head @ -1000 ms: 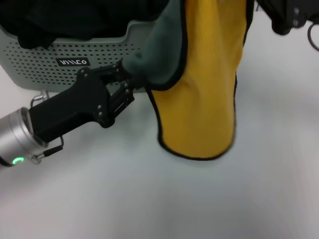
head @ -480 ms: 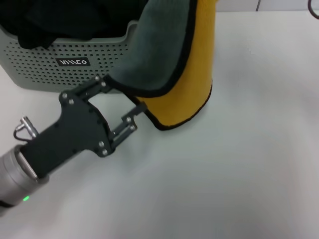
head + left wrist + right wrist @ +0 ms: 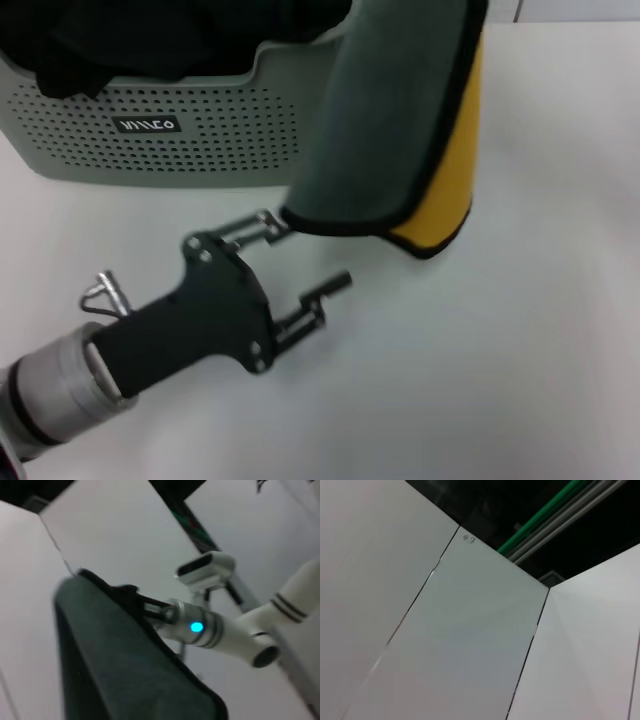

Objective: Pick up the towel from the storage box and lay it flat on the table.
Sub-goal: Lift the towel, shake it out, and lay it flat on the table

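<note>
Nearest the robot, the left gripper (image 3: 300, 258) is held well above the table (image 3: 520, 360) on its black body and silver wrist, angled up toward the box. Its two fingers are spread wide and hold nothing. The upper fingertip lies just beside the towel's lower black-stitched corner; whether it touches the cloth cannot be told. The lower finger (image 3: 325, 288) points out over bare tabletop, apart from the towel.

Beyond it, the towel (image 3: 390, 120) hangs in the air above the table, clear of the box interior, its top running out of the head view. The grey-green face is turned toward the viewer, with a strip of the yellow face showing along its right side and at the bottom right corner. Black edging runs round the lower hem. The hem hangs well clear of the table just in front of the box's right end.

Behind, the storage box (image 3: 200, 130) stands on the table at the far left, holed front wall and dark label facing forward. A black cloth (image 3: 120, 40) lies heaped inside it.

In the left wrist view, the right gripper (image 3: 131, 596) is at the towel's top edge on a white arm with a lit blue ring; its finger state cannot be made out.
</note>
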